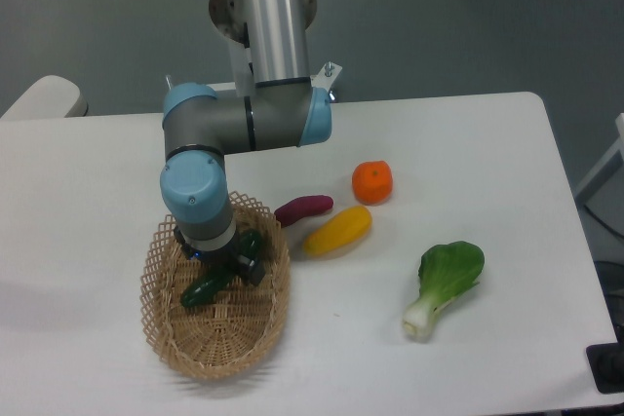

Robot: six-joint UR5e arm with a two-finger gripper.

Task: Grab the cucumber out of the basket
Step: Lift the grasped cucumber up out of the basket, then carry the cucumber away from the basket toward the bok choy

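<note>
Looking down at the bench (468, 143), you find the cucumber (216, 280) lying inside the basket (161, 333), tilted across its upper half, with its lower-left end free and its upper-right part running under the gripper (237, 262). The arm's wrist sits directly above it, so much of the tool is hidden from this camera. You cannot tell whether the fingers are spread or already pinching the cucumber; they appear to be down at its level, around its upper middle, but the gap between them is not visible.

Expect the cucumber to be firm and fairly light, stiff enough to lift from one point without sagging. Its skin looks glossy, so it may be slippery, and being long, it will likely swing or pivot if you take it near an end. Take hold close to the middle, across its narrow width, and squeeze only enough to stop it rotating. The woven floor of the basket gives little flat support, so the cucumber may roll as the fingers close.

Outside the basket lie a purple vegetable (303, 208), a yellow vegetable (337, 230), an orange fruit (372, 182) and a bok choy (444, 287); none is in your way.

No brand, label or writing can be read anywhere.
</note>
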